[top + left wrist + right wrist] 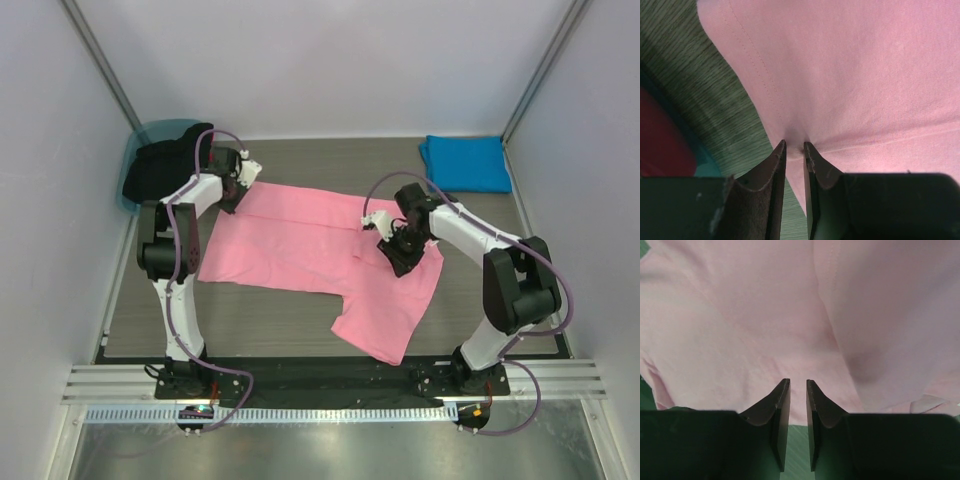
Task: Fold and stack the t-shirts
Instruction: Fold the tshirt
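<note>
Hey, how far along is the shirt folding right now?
Done: the blue shirt looks folded at the far right corner. In hand: the left gripper pinches the pink shirt at its far left corner; the right gripper sits low at its right side, grip unclear. Left: the pink shirt lies mostly spread out, so folding it, then stacking the two.

One camera hangs high behind the two white-and-black robot arms [178, 300], looking down over the whole grey wood-grain table [260, 325]. The wrist cameras sit close above the bubblegum-pink soft cloth t-shirt [300, 240] – one thing all three views share.
</note>
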You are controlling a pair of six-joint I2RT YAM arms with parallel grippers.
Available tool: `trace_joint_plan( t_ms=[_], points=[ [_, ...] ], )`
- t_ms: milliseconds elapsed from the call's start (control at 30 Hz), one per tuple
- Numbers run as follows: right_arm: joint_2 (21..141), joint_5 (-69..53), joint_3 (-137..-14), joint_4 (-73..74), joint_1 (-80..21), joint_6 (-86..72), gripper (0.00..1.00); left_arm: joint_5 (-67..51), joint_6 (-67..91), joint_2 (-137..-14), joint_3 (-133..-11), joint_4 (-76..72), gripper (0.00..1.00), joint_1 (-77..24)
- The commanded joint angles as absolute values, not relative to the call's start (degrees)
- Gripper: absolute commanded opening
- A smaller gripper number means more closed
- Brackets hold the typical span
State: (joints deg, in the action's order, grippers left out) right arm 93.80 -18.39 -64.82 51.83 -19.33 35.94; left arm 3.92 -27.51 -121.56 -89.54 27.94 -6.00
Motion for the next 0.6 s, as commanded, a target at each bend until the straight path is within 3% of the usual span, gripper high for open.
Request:
trace_joint_plan(
  t_ms=[0, 567],
  points=[
    [97.11, -14.50, -65.74, 47.38, -18.55, 36.65, 0.25, 4.57, -28.21, -119.71, -88.68, 27.69, 0.21, -6.24],
    [103.71, -8.79, -75.59, 42.54, -15.03, 36.12, 0.24, 4.31, -27.86, -120.23, -88.33, 27.51, 0.21, -6.42]
  ],
)
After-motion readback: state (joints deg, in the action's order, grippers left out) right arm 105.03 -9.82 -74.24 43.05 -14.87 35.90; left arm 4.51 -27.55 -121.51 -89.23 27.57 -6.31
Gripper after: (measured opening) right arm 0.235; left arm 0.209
